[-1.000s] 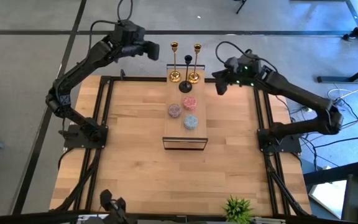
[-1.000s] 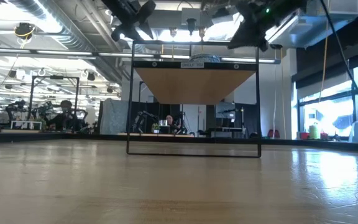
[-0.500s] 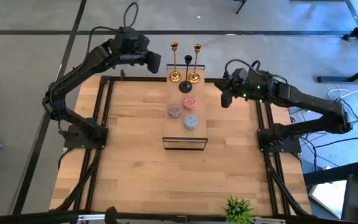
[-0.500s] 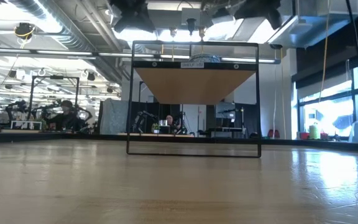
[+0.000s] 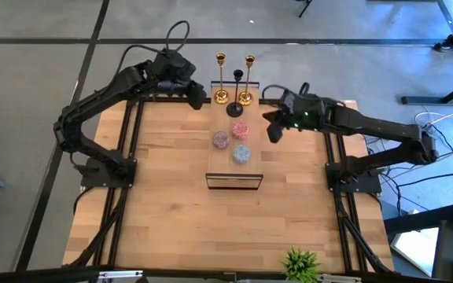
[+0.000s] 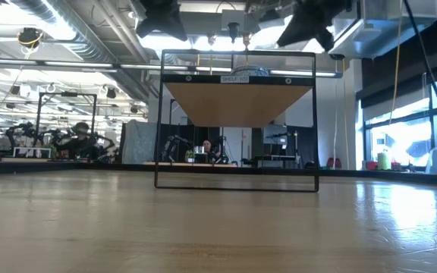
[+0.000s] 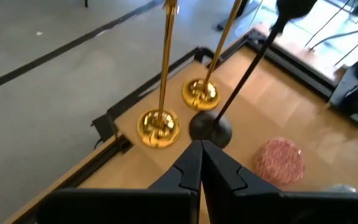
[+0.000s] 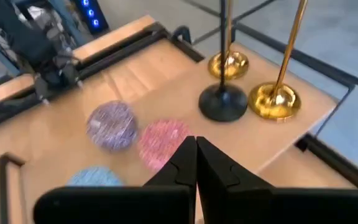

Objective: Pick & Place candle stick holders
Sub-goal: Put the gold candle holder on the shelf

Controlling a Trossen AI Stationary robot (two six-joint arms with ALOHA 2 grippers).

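Three candlesticks stand upright in a tight cluster at the far end of a raised shelf point(image 5: 211, 177) on the table: two gold point(image 7: 165, 74) point(image 7: 219, 53) and one black point(image 7: 244, 78). They look stiff, slick and top-heavy (easy to tip), so I'd grip a stem low, just above the flared base. The left gripper point(image 7: 200, 163) hovers just short of the bases, fingers pressed together, holding nothing. The right gripper point(image 8: 195, 158) hangs nearby just off the shelf's right side, likewise closed and empty.

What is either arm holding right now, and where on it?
Nothing. The left gripper and right gripper both have jaws shut on nothing, short of the three candle stick holders.
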